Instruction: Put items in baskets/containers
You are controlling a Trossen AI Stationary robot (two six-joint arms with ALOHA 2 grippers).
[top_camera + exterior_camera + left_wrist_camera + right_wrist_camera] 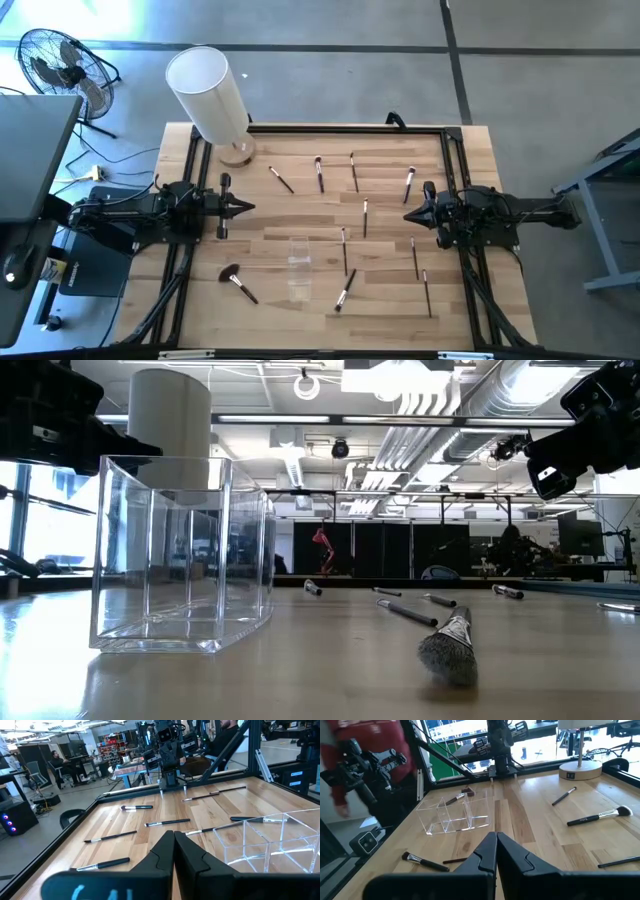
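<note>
- High view: left gripper [243, 208] and right gripper [412, 215] are both pinched shut and empty, at opposite table edges. The clear container [298, 266] lies between them, nearer the front; brushes [345, 252] are scattered around it, well apart from either gripper's tips.
- Low view: container [180, 555] is empty and near-transparent. Risk: a misjudged descent strikes its wall and shifts it.
- Left wrist view: closed fingers [172, 852] must open before any pickup; thin brushes [167, 822] may roll.
- Right wrist view: fingers [495, 851] closed; container [454, 816] lies well ahead of them.
</note>
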